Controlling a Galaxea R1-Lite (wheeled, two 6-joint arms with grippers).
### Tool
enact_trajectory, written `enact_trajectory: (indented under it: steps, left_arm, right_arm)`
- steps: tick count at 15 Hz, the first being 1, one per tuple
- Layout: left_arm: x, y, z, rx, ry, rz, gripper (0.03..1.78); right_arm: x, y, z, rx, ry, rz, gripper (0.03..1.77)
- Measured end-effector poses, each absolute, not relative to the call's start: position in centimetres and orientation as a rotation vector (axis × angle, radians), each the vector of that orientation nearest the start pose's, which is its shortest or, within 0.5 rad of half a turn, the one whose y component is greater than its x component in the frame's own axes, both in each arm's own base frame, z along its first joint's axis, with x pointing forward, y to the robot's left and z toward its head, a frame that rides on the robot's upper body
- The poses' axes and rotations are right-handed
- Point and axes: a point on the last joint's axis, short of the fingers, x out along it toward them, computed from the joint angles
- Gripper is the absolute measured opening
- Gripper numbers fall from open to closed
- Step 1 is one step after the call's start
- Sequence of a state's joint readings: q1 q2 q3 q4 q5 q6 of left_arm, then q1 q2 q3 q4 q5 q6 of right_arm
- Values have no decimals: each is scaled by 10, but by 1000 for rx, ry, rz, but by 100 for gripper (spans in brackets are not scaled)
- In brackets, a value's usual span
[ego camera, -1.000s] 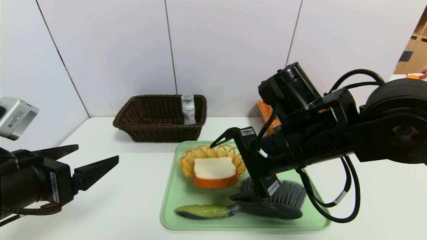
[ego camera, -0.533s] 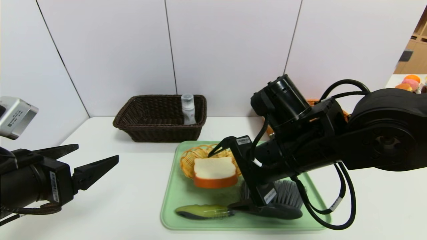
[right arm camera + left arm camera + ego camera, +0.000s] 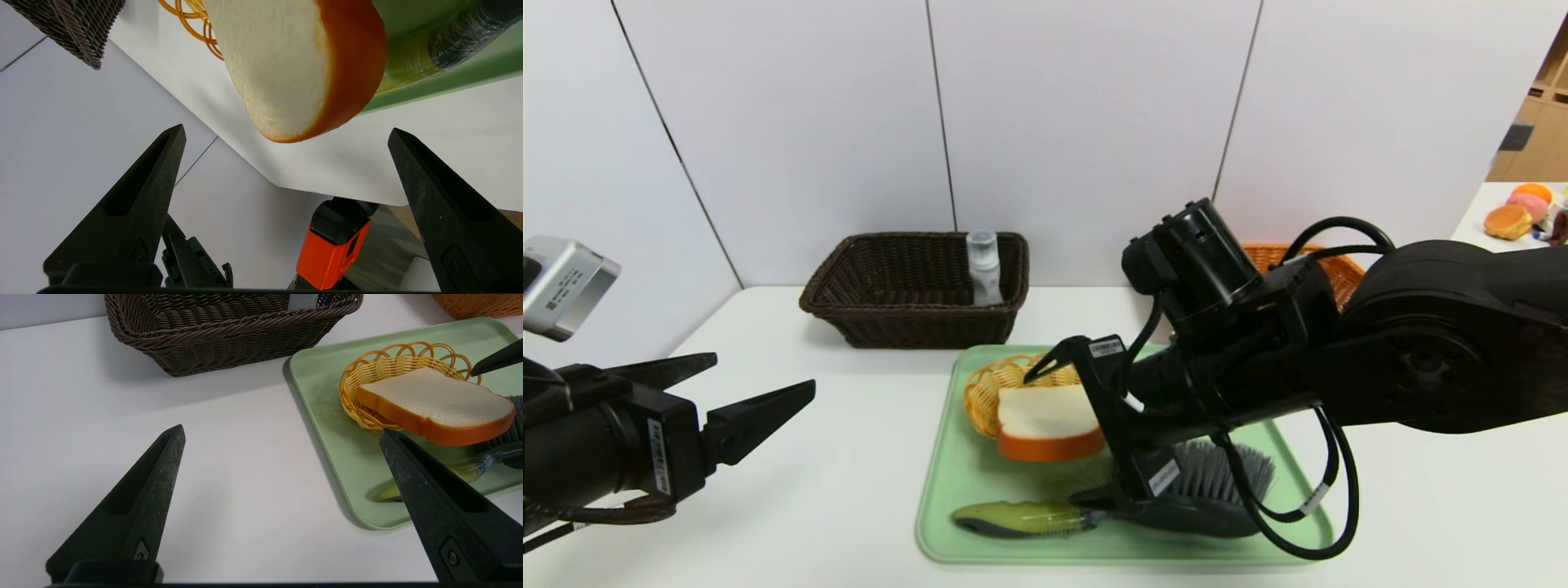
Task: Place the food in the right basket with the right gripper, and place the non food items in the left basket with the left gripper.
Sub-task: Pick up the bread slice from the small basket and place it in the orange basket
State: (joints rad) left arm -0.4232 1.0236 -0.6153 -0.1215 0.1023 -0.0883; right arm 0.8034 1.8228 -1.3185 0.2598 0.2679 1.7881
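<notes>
Your right claw [image 3: 1068, 433] is hanging with its jaws spread wide and turned on edge, one finger above the far rim of the bread slice [image 3: 1045, 420] and the other down by the near crust, gripping nothing yet. The slice is lying tilted, its far end propped on the small wicker basket [image 3: 987, 390] and its near end reaching out over the green tray [image 3: 943, 498]. It is looking like a light, spongy piece, likely a foam replica, so you are probably dealing with something that gives under pressure and will not slip much; take it across the crust edges, where it is firmest, rather than pinching the soft white face. Just beside it on the tray, the dish brush [image 3: 1176, 498] is lying under your claw, so watch the lower finger does not catch its bristles. Farther out, the orange basket [image 3: 1327, 265] is waiting behind your right arm, and the dark basket [image 3: 907, 286], already holding a small bottle [image 3: 983, 265], is sitting at the back of the white surface [image 3: 833, 457]. Your left claw [image 3: 739, 400] is parked open, well apart at the left
</notes>
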Motion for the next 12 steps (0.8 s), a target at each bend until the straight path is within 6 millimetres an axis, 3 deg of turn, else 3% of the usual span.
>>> enact_trajectory:
  steps: [12]
  left_arm:
    - [122, -53, 227, -10, 293, -307, 169]
  right_arm:
    - [236, 251, 197, 1318, 1353, 48, 170]
